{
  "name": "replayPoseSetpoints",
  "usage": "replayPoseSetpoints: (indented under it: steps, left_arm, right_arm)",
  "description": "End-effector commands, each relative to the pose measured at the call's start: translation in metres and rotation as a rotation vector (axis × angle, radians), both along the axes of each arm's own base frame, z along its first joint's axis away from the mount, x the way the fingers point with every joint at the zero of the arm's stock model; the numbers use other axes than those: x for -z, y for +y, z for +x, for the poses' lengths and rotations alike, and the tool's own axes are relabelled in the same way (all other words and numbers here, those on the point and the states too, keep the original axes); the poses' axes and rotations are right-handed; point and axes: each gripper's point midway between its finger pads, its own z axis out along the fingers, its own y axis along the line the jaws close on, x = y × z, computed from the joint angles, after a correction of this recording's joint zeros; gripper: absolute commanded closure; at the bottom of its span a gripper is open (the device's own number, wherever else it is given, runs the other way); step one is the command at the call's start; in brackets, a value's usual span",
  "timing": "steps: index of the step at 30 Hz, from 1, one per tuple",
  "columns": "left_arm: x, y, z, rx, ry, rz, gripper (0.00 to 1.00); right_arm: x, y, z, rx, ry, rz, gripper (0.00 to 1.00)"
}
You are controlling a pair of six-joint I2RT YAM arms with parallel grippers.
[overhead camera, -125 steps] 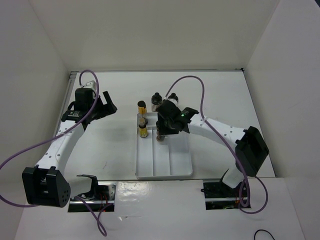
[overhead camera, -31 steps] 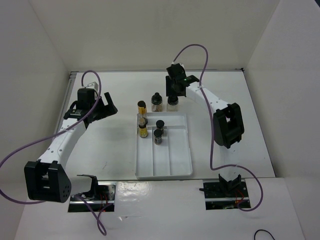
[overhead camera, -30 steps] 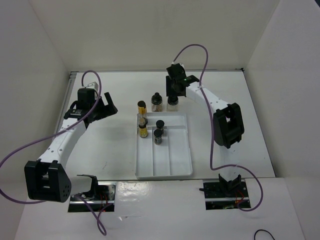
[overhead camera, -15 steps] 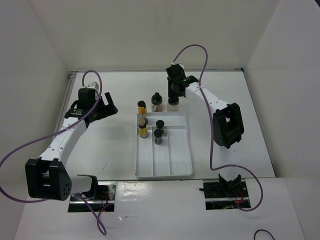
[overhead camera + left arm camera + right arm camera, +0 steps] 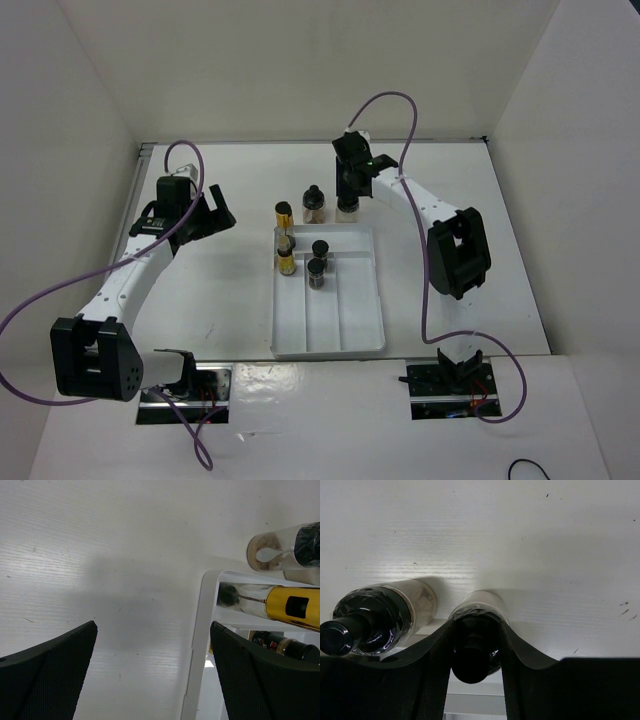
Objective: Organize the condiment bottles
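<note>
Six small clear jars with black caps show in the top view. My right gripper (image 5: 347, 192) stands behind the white tray (image 5: 345, 320), part open around the cap of a pale beige jar (image 5: 346, 209). In the right wrist view its fingers (image 5: 435, 660) stand on both sides of that jar's cap. A brown-beige jar (image 5: 312, 203) stands just left of it, also in the right wrist view (image 5: 395, 610). A yellow jar (image 5: 284, 213) is at the tray's back left corner. A yellow jar (image 5: 287, 262) and two dark jars (image 5: 318, 272) stand in the tray. My left gripper (image 5: 218, 208) is open and empty.
In the left wrist view the open gripper (image 5: 152, 630) hovers over bare table left of the tray's rim (image 5: 197, 645), with jars (image 5: 280, 547) at the right edge. White walls enclose the table on three sides. Purple cables loop from both arms.
Since 4.2 s ago my right arm has left a dark jar in the tray and swung to the back. In the last second it settled onto the pale jar. The left arm has held still.
</note>
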Motion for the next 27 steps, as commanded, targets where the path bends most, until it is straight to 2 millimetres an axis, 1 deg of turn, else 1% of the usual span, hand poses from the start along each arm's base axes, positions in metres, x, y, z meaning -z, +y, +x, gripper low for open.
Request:
replayPoseSetpoints:
  steps: [1, 6, 7, 8, 9, 10, 17, 20, 22, 24, 25, 27]
  left_arm:
    - [-0.0060, 0.0017, 0.0071, 0.012, -0.037, 0.009, 0.00]
    - [-0.0060, 0.0017, 0.0072, 0.012, -0.037, 0.009, 0.00]
    - [-0.0060, 0.0017, 0.0072, 0.012, -0.037, 0.009, 0.00]
    - [-0.0060, 0.0017, 0.0072, 0.012, -0.037, 0.009, 0.00]
    - [-0.0060, 0.0017, 0.0072, 0.012, -0.037, 0.009, 0.00]
    - [-0.0060, 0.0017, 0.0072, 0.012, -0.037, 0.009, 0.00]
    - [-0.0060, 0.0017, 0.0072, 0.012, -0.037, 0.009, 0.00]
    - [-0.0060, 0.0017, 0.0072, 0.012, -0.037, 0.009, 0.00]
    - [-0.0060, 0.0017, 0.0072, 0.012, -0.037, 0.009, 0.00]
    - [-0.0060, 0.0017, 0.0072, 0.012, -0.037, 0.009, 0.00]
    - [-0.0060, 0.0017, 0.0072, 0.012, -0.037, 0.009, 0.00]
    - [-0.0060, 0.0017, 0.0072, 0.012, -0.037, 0.009, 0.00]
  right_arm:
    - [-0.0093, -0.0004, -0.0123, 0.002, -0.001, -0.008, 0.55]
    - [-0.0081, -0.0010, -0.0140, 0.009, 0.007, -0.006, 0.55]
    - [-0.0125, -0.0011, -0.0142, 0.009, 0.000, -0.002, 0.53]
    - [-0.0126, -0.0007, -0.0142, 0.015, 0.000, 0.005, 0.51]
    - [-0.0091, -0.0017, -0.0159, 0.015, 0.008, 0.000, 0.51]
    - [-0.0142, -0.0018, -0.0162, 0.015, -0.001, 0.005, 0.51]
    - [-0.0145, -0.0033, -0.0156, 0.021, -0.005, -0.001, 0.51]
    - [-0.0145, -0.0033, -0.0156, 0.021, -0.005, -0.001, 0.54]
    - [-0.0110, -0.0043, -0.0173, 0.021, 0.003, -0.005, 0.57]
    - [-0.0110, -0.0043, -0.0173, 0.021, 0.003, -0.005, 0.63]
    - [-0.0110, -0.0039, -0.0173, 0.028, 0.003, 0.001, 0.70]
    - [-0.0098, -0.0049, -0.0190, 0.028, 0.011, -0.004, 0.78]
